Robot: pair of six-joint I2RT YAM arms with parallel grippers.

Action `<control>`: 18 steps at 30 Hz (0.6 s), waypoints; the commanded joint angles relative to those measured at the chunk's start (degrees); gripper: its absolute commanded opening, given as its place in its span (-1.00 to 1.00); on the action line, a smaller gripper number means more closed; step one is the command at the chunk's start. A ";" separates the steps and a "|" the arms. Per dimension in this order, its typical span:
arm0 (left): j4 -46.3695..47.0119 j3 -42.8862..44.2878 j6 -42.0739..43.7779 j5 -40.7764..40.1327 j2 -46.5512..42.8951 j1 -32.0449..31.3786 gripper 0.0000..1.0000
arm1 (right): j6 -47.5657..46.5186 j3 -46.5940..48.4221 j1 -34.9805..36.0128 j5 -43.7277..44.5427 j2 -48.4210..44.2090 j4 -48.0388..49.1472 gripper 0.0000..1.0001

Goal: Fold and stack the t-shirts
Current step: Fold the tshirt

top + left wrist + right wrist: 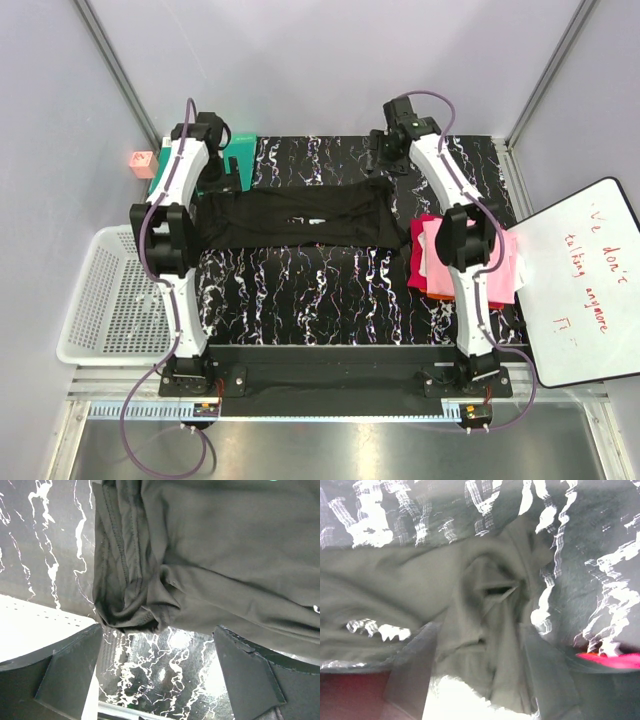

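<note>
A black t-shirt (pixel 300 215) lies spread in a long band across the marbled mat, with a bit of white lettering showing at its middle. My left gripper (pixel 228 182) hovers at its left end. In the left wrist view that gripper (pixel 157 675) is open, its fingers empty, with the shirt's bunched hem (pixel 130 612) just beyond them. My right gripper (pixel 384 168) is at the shirt's right end. Its wrist view is blurred: the right gripper (pixel 480 672) has its fingers apart with crumpled black cloth (pixel 485 630) lying loosely below them. Folded pink (pixel 505 262) and red (pixel 418 250) t-shirts are stacked at the right, partly behind the right arm.
A white basket (pixel 110 300) sits off the mat's left edge. A whiteboard (pixel 585 285) with red writing leans at the right. A green mat (pixel 243 158) lies under the left arm at the back, with a small pink block (pixel 141 163) beside it.
</note>
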 commanded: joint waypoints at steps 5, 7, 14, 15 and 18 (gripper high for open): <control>1.52 -3.64 0.52 3.54 -2.12 -1.38 0.98 | 4.58 -18.74 -0.12 -16.17 -11.79 6.12 -1.00; 1.70 -4.70 0.52 3.54 -2.65 -1.82 0.98 | 4.41 -23.48 -0.03 -16.80 -13.20 7.71 -1.00; 2.66 -8.13 0.26 3.89 -4.50 -2.18 0.98 | 2.38 -30.80 0.58 -17.59 -12.85 8.94 -1.00; 2.93 -8.21 0.26 4.07 -4.76 -2.18 0.98 | 2.21 -31.50 0.76 -17.24 -12.24 9.29 -1.00; 2.93 -7.95 0.35 4.42 -5.55 -2.18 0.98 | 2.65 -31.16 1.11 -16.80 -10.49 10.35 -1.00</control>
